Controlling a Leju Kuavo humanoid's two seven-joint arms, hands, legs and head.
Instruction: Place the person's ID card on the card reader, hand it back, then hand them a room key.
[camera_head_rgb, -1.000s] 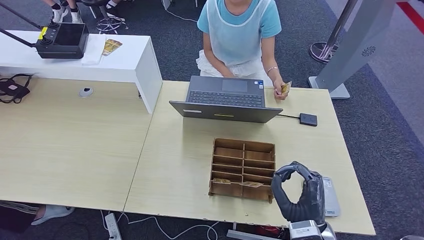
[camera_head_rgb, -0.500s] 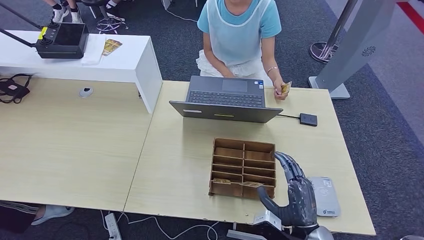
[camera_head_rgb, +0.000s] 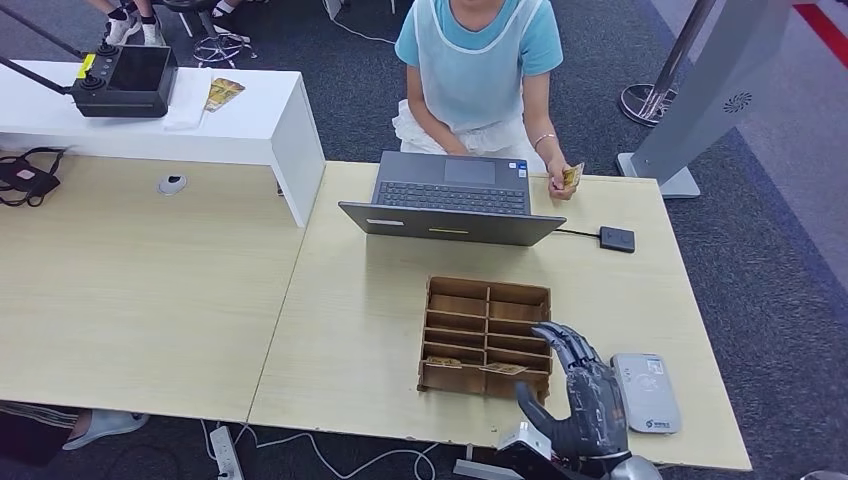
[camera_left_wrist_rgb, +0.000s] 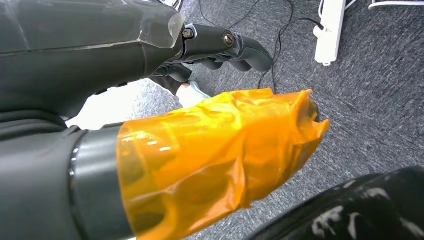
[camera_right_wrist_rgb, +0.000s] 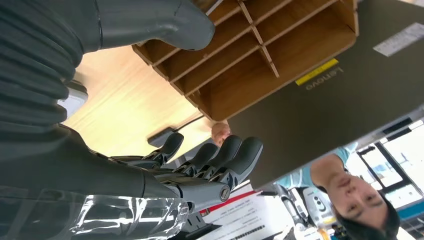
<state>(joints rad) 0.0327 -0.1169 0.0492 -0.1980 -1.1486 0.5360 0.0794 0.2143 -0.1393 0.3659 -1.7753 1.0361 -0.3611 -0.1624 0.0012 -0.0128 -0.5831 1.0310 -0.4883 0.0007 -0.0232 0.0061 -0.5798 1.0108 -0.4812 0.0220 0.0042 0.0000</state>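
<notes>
Card (camera_head_rgb: 571, 177) sits pinched in the person's hand (camera_head_rgb: 560, 183) beside the laptop (camera_head_rgb: 452, 199), well apart from the card reader (camera_head_rgb: 645, 392). Right hand (camera_head_rgb: 577, 396) hovers between reader and wooden organizer (camera_head_rgb: 486, 338), fingers spread, holding nothing. Left hand (camera_left_wrist_rgb: 220, 47) hangs over carpet, fingers curled, holding nothing.

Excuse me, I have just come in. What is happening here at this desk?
A robot is serving a person seated behind a laptop. The person holds a card at the far edge of the table. The robot's right hand hovers open and empty between the wooden organizer and the card reader. No card lies on the reader.
</notes>
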